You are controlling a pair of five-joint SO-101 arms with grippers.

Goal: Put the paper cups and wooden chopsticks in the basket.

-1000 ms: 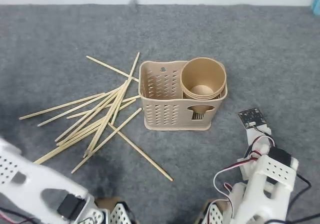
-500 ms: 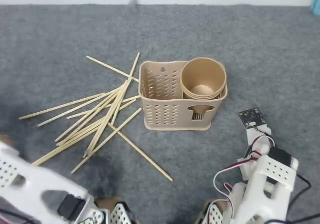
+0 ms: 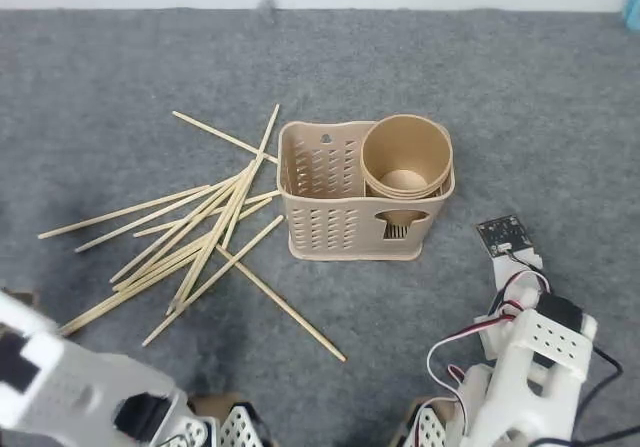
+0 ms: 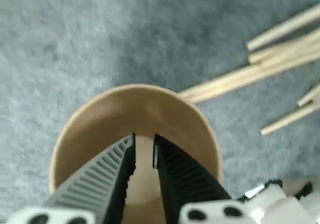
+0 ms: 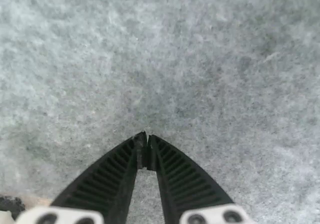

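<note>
Grey carpet (image 3: 520, 87) spreads across the high view, and the beige basket (image 3: 340, 229) stands upright in the middle. Its right compartment holds the stacked paper cups (image 3: 406, 157), mouths up, while the left compartment shows bare perforated walls. Just left of the basket the wooden chopsticks (image 3: 190, 237) lie fanned flat on the carpet, a couple of them reaching right up to its wall. Low at the left edge sits the white left arm (image 3: 70, 387), well apart from the basket; low at the right is the right arm (image 3: 535, 357), near the basket's right end.

On to the left wrist view: the left gripper (image 4: 144, 139) hangs over the round mouth of a loose paper cup (image 4: 100, 119) on the carpet, with chopstick ends just beside it. Whether its jaws are clamped on that cup or only poised over it, I cannot tell.

Over to the right wrist view: the right gripper (image 5: 145, 136) has its jaws pressed together, tips touching, above bare carpet
</note>
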